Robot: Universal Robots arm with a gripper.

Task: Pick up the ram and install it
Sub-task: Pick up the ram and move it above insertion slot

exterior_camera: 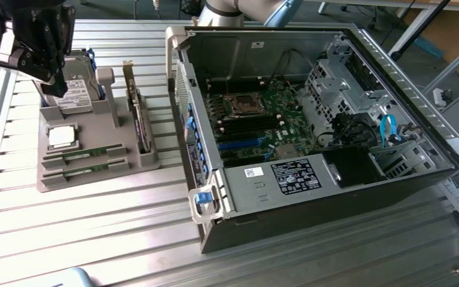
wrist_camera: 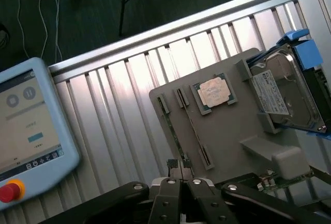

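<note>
One ram stick (exterior_camera: pixel 86 155) and a second ram stick (exterior_camera: pixel 86 172) lie in slots of the gray tray (exterior_camera: pixel 102 139), below the gripper (wrist_camera: pixel 181 169), whose fingers are pressed together on nothing. The processor chip (exterior_camera: pixel 62 136) and the hard drive (exterior_camera: pixel 74 98) sit on the same tray. The open computer case (exterior_camera: pixel 293 119) stands well apart from the gripper.

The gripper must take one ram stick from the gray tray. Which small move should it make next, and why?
Probably open the gripper first: it hangs shut and empty above the tray, and both ram sticks lie untouched in their slots. Shut, it could not go around a stick.
</note>
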